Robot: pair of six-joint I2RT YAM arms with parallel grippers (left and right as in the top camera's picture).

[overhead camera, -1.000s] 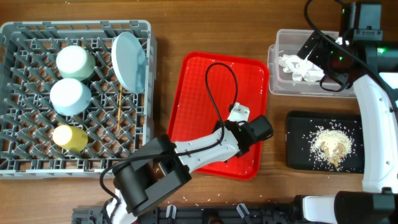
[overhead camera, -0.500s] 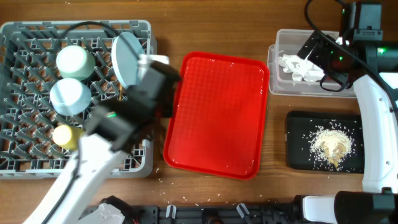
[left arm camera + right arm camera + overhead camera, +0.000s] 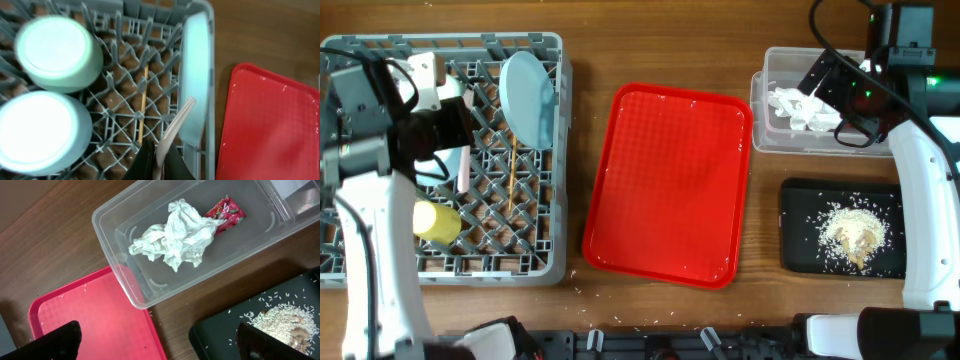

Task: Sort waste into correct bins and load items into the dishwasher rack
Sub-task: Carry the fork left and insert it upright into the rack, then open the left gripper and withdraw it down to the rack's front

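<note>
No readable text, red wrapper (image 3: 226, 211) print blurred

Grey lattice rack (image 3: 470, 272); in it a pale green bowl (image 3: 57, 52), white bowl (image 3: 37, 130), yellow cup (image 3: 435, 222), pale bluish plate (image 3: 528, 98), tan chopstick (image 3: 510, 180); white fork (image 3: 175, 127) held above it. Red tray (image 3: 670, 180), finely gridded, on a brown wood-grain table (image 3: 650, 50). Clear tub (image 3: 757, 120): white tissue (image 3: 175, 235), shiny red wrapper (image 3: 225, 211). Black tray (image 3: 800, 230) speckled with off-white rice (image 3: 855, 235)

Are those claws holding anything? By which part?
The left end effector pinches a white plastic fork by one end, apparently the handle. The right end effector is open, holding nothing.
</note>
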